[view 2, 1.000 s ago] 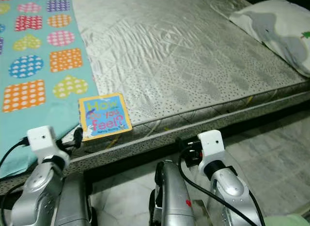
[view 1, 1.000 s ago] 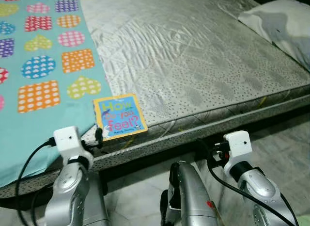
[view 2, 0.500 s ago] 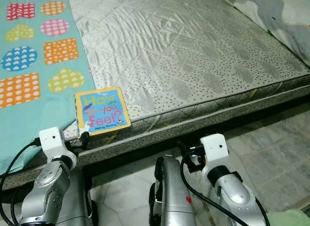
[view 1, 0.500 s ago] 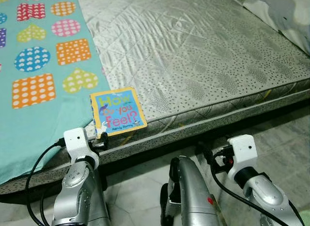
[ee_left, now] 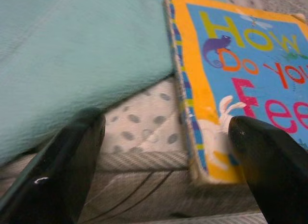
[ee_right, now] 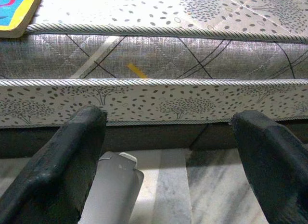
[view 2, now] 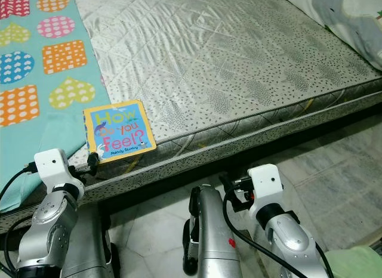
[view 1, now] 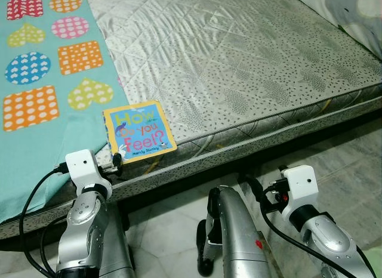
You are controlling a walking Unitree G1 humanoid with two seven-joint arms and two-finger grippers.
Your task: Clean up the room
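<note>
The book point(view 1: 138, 135) lies flat at the mattress's point(view 1: 250, 69) front edge, beside the teal blanket point(view 1: 36, 141). The left end effector point(ee_left: 163, 156), fingers spread, sits at the book's near corner, partly hidden. The right end effector point(ee_right: 168, 152), spread, hangs below the mattress edge. The pillow point(view 2: 352, 21) is cut off.

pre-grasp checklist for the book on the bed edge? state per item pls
1. Left gripper open: ok, fingers spread wide in the left wrist view.
2. Book lined up between the fingers: not ok, only its near corner sits by one finger; the gap faces mostly mattress edge.
3. Book free to lift: ok, it lies flat at the mattress edge with nothing on top.
4. Teal blanket clear of the grasp: cannot tell, it lies right beside the book and could get pinched.
5. Right gripper out of the way: ok, open, low by the mattress side, apart from the book.
</note>
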